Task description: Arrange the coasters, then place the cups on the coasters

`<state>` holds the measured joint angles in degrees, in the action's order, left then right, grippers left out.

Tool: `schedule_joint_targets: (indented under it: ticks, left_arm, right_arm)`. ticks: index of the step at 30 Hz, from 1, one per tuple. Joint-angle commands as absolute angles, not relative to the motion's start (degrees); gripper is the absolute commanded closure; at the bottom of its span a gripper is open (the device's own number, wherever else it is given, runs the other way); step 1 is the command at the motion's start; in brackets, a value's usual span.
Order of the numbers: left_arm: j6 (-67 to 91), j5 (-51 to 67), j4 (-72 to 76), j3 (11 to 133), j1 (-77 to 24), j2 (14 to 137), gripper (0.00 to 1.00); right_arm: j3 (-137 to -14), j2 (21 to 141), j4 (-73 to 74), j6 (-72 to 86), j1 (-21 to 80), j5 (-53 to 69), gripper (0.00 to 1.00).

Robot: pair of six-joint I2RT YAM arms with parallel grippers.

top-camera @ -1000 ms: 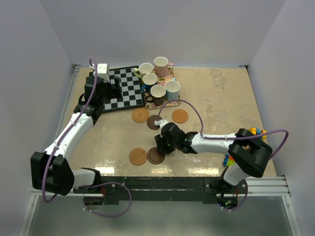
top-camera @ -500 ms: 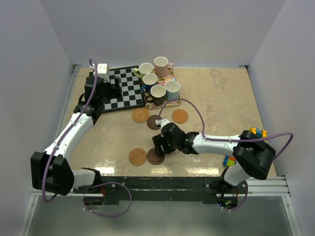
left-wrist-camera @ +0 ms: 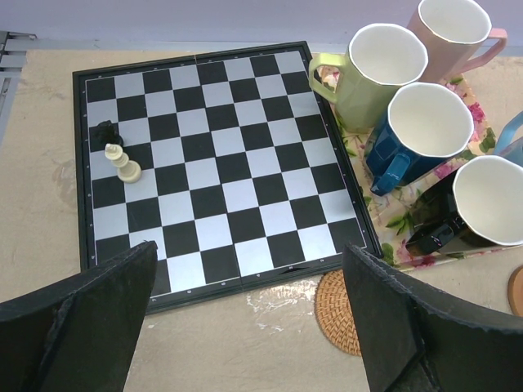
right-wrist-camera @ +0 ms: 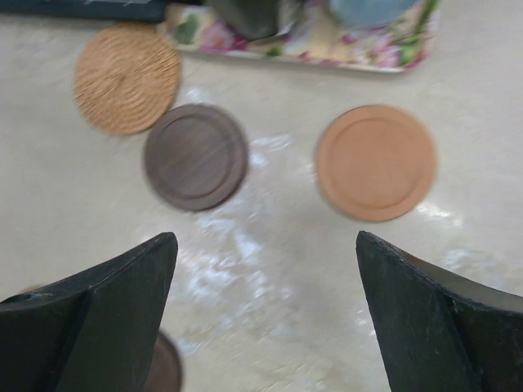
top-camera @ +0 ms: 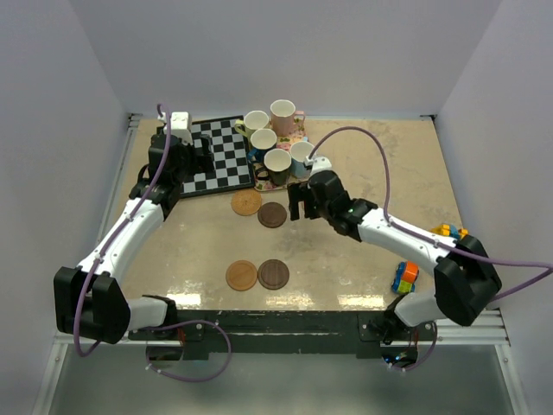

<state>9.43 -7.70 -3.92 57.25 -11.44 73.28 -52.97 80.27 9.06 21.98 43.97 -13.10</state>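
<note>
Five cups stand on the floral tray: yellow-green, pink, dark blue, black and light blue. Near the front edge an orange coaster and a dark brown coaster lie side by side. A woven orange coaster, a dark brown one and a smooth orange one lie before the tray. My right gripper hovers open above these, holding nothing. My left gripper hangs open over the chessboard's near edge.
A chessboard with a white piece and a black piece lies left of the tray. Colourful block toys sit at the right front, more of them by the right arm.
My right gripper has opened and swung from the front pair of coasters back toward the tray. The dark brown coaster stays beside the front orange one. The left arm has not moved.
</note>
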Motion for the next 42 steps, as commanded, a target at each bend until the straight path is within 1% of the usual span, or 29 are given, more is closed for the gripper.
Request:
schedule_joint_targets:
  ticks: [1,4,9,19,24,36,42]
  left_arm:
    - [9.3,-7.6,-1.1,56.7,-11.9,71.2,0.0]
    - [9.2,-7.6,-1.1,56.9,-12.0,71.2,0.0]
    - [9.2,-7.8,-1.2,56.9,-11.9,71.1,0.0]
    - [9.1,-7.8,-1.2,56.9,-11.9,71.2,0.0]
    - [9.2,-7.7,-1.2,56.9,-12.0,71.4,0.0]
    - [9.6,-7.0,-1.2,57.0,-12.0,71.5,0.0]
    - [9.8,-6.8,-1.4,57.2,-12.0,71.1,0.0]
  right_arm:
    - [-57.5,84.5,6.3,15.7,37.9,-15.9,0.03]
    - [-60.6,89.4,5.3,14.0,34.3,-15.8,0.02]
    - [-65.6,97.7,3.5,11.7,31.3,-16.6,0.02]
    - [-68.9,106.7,-1.2,11.4,29.6,-15.3,0.02]
    - [-68.3,108.6,-2.7,12.2,29.4,-15.6,0.02]
    - [-65.0,109.2,-3.0,14.1,29.3,-14.3,0.09]
    - [-63.9,109.1,-2.1,15.8,29.3,-14.9,0.1]
